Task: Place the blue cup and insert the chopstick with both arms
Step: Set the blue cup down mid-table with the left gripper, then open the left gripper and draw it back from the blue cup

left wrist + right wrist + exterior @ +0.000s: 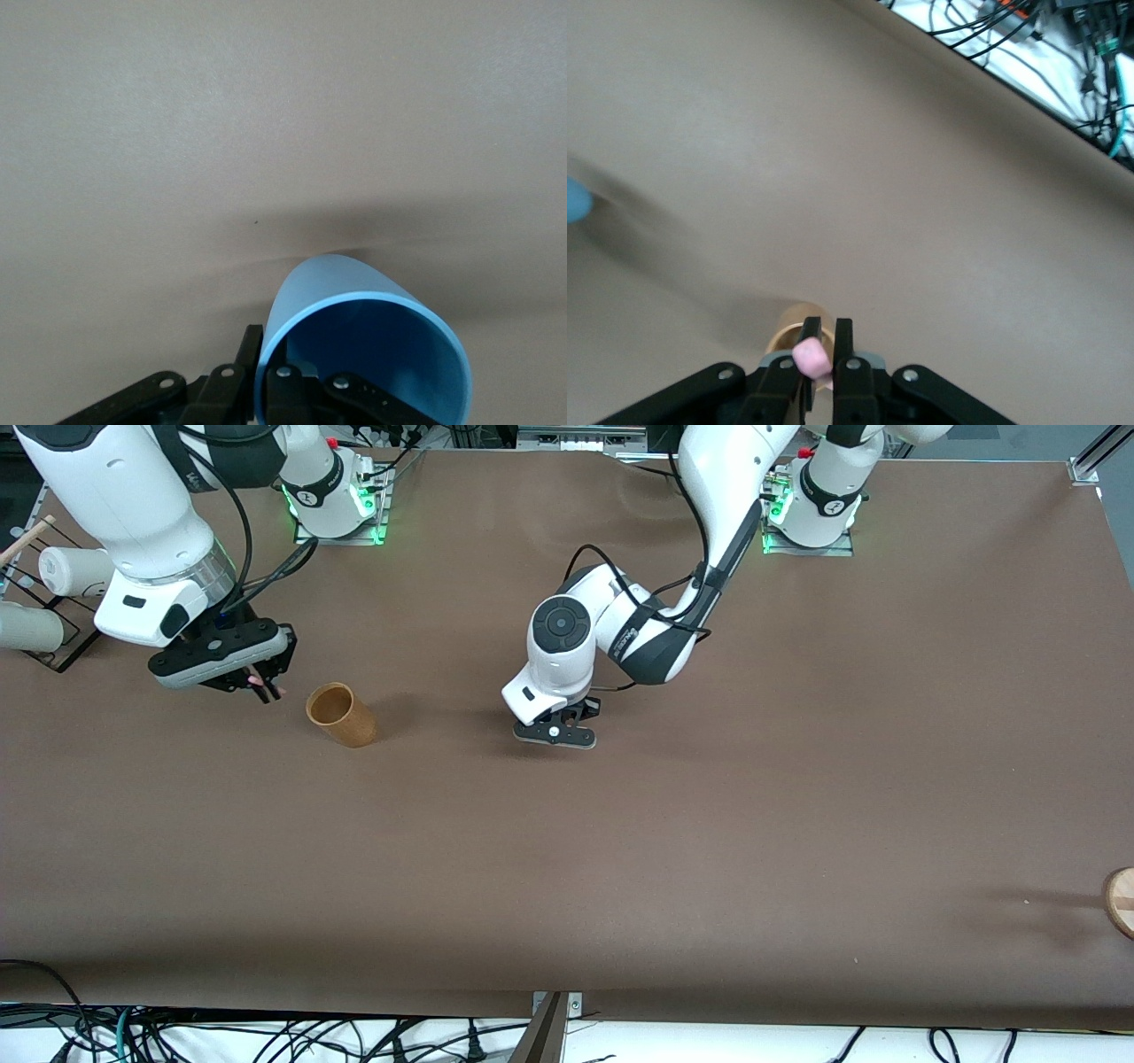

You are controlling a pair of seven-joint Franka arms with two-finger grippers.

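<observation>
In the left wrist view my left gripper (pixel 267 358) is shut on the wall of the blue cup (pixel 354 305) at its rim, with one finger inside and one outside. The cup's mouth faces the camera and its base is close over the brown table. In the front view the left gripper (pixel 556 735) is low over the middle of the table and the cup is hidden under the hand. My right gripper (pixel 266 688) is shut on the pinkish chopstick (pixel 811 358), just beside the orange-brown cup (pixel 341 714), toward the right arm's end.
The orange-brown cup also shows below the right jaws in the right wrist view (pixel 788 320). White cups (pixel 75 569) and a tan rod (pixel 27 538) sit on a rack at the right arm's end. A round wooden piece (pixel 1121 899) lies at the left arm's end.
</observation>
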